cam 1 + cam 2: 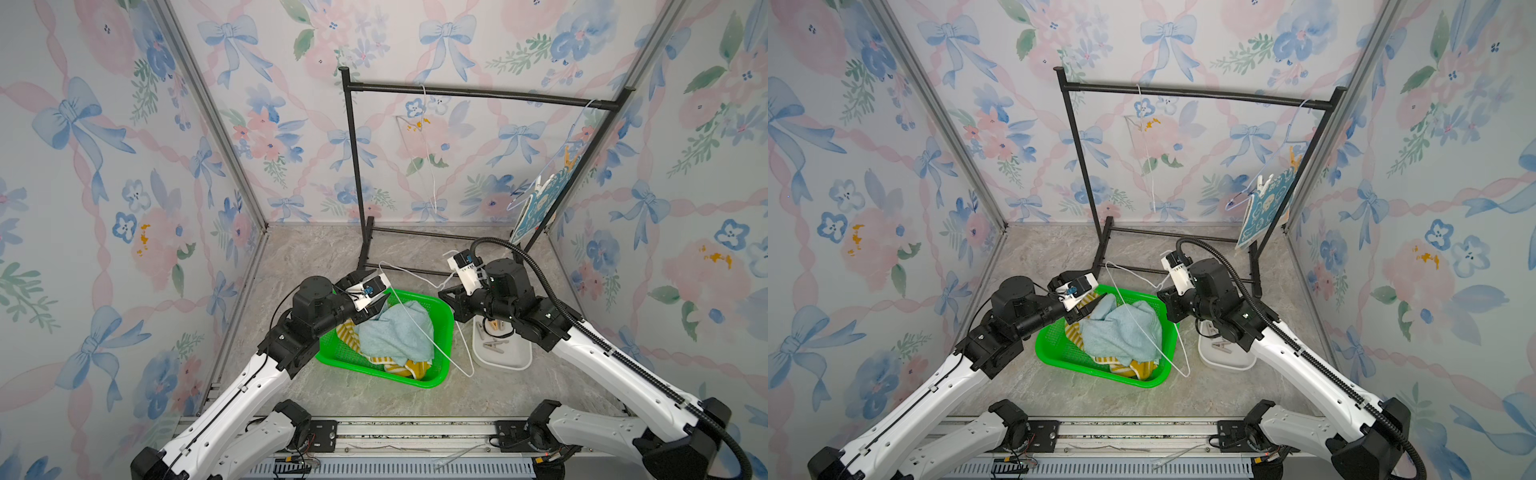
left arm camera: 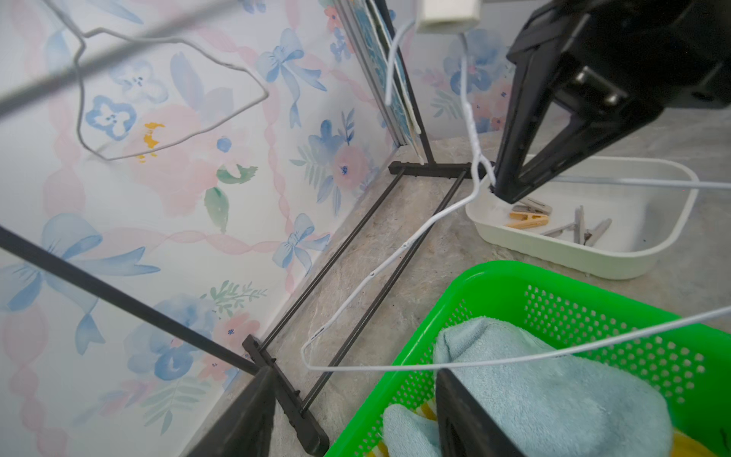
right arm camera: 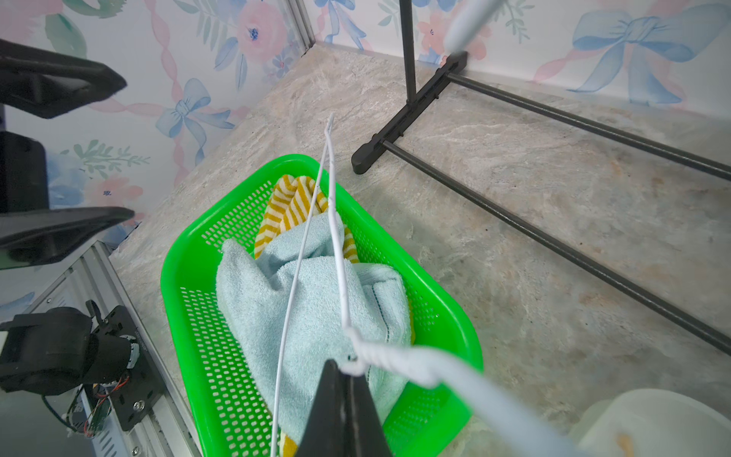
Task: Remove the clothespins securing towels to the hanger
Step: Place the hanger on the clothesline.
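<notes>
The right gripper (image 3: 341, 372) is clamped shut on the twisted neck of a white wire hanger (image 3: 379, 352), whose frame reaches across the green basket (image 3: 165, 285). The left gripper (image 1: 382, 284) hovers with jaws apart over the basket's far left edge, holding nothing. In the basket the teal towel (image 1: 395, 332) lies on the yellow striped towel (image 3: 288, 201). Loose clothespins (image 2: 528, 220) lie in the white tray (image 2: 593, 261) just beside the basket. The blue towel (image 1: 1264, 208) hangs at the right end of the rack (image 1: 457, 92), pinned by a tan clothespin (image 1: 1295, 160) and a white clothespin (image 1: 1264, 183). Bare surface (image 1: 332, 257) lies between the basket and the rack's base.
</notes>
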